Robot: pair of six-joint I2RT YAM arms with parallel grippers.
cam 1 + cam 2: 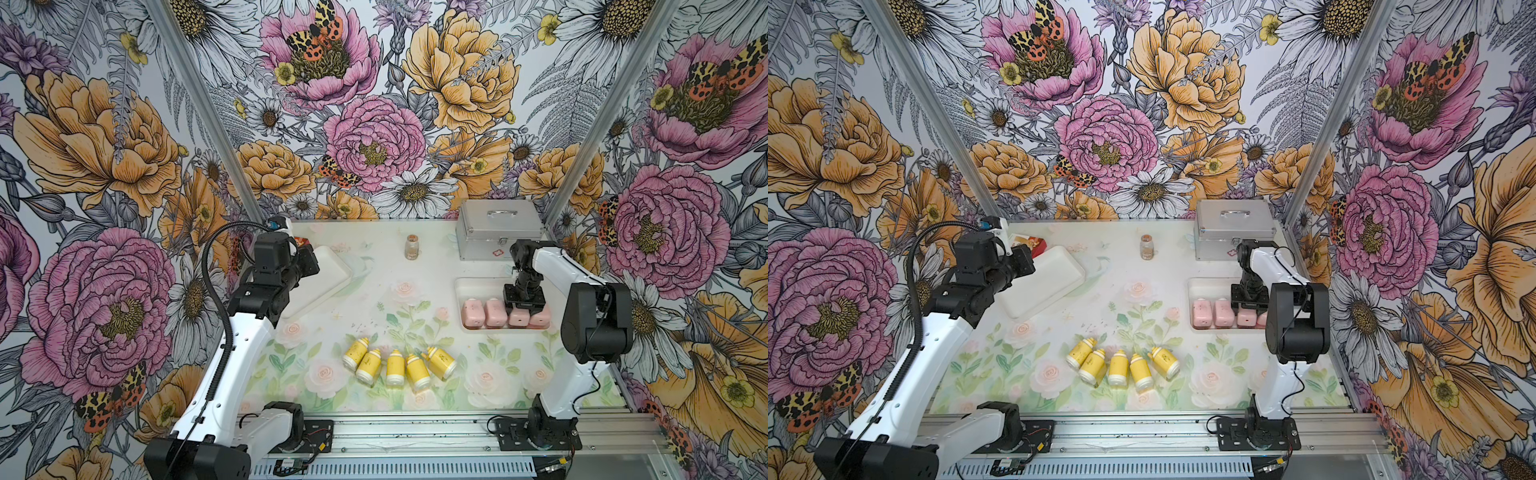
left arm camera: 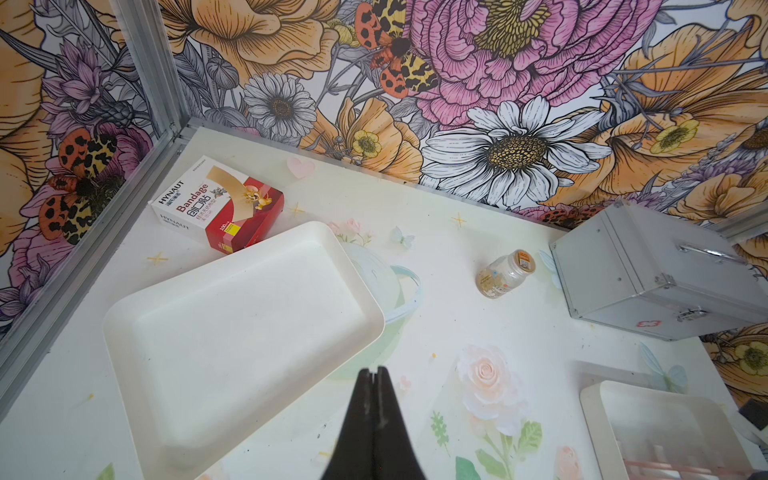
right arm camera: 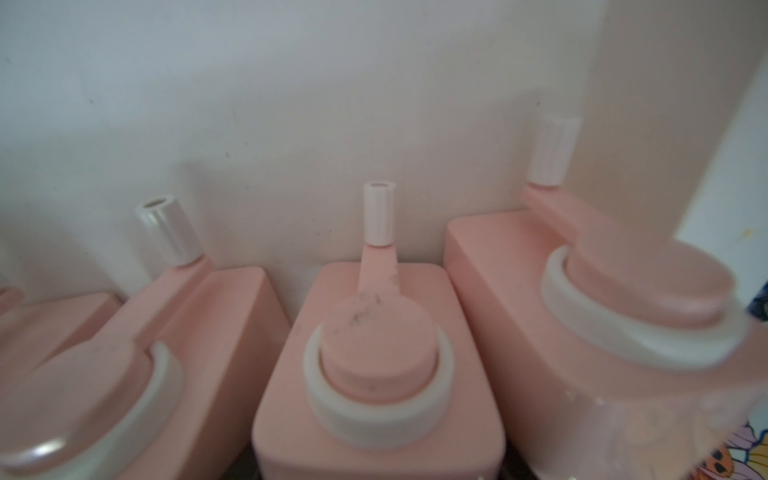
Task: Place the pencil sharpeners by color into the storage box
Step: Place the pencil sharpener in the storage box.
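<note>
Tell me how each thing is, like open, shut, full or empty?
Pink sharpeners, four in a row in the right tray.
Yellow sharpeners, five lying on the table.
Left tray, empty.
Metal case, shut.
Jar, upright, capped.
Left gripper, shut, empty.
Right gripper, over the pink ones, grip unclear.

This is a staged robot test booth rather than a lived-in room: a white-and-black left robot arm (image 1: 216, 365) and a matching right robot arm (image 1: 557, 266) are bolted to a ribbed aluminium rail (image 1: 415, 432) along the front edge of a pale flower-printed tabletop (image 1: 374, 299). Bare aluminium corner posts (image 1: 600, 112) frame walls papered with oversized drawn flowers and moths (image 1: 374, 137), closing the bench in as a small cell.
</note>
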